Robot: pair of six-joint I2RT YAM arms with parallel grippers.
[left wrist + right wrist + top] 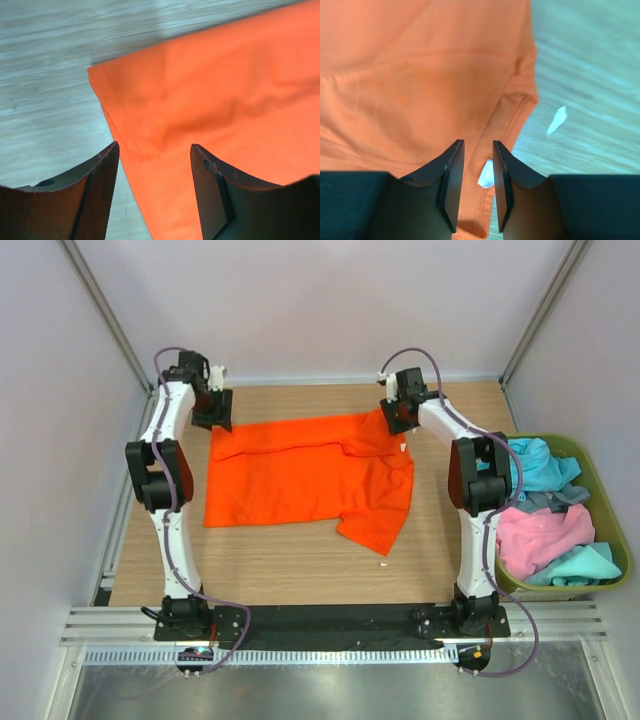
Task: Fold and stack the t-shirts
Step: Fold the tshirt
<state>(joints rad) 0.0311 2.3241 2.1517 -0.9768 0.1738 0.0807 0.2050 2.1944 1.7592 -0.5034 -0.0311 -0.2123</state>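
Observation:
The bright orange t-shirt (300, 475) lies spread on the wooden table, its right side folded over unevenly. My left gripper (212, 407) hovers at the shirt's far left corner. In the left wrist view the gripper (155, 150) is partly open over the shirt's hemmed corner (150, 100). My right gripper (398, 416) is at the shirt's far right edge. In the right wrist view the gripper (478, 146) has its jaws a narrow gap apart above a stitched hem of the shirt (420, 90), with nothing pinched between them.
An olive-green bin (603, 472) at the right table edge holds a turquoise shirt (535, 462), a grey one (562, 498) and a pink one (545, 535). Small white scraps lie near the shirt (382, 563) (557, 120). White walls enclose the table.

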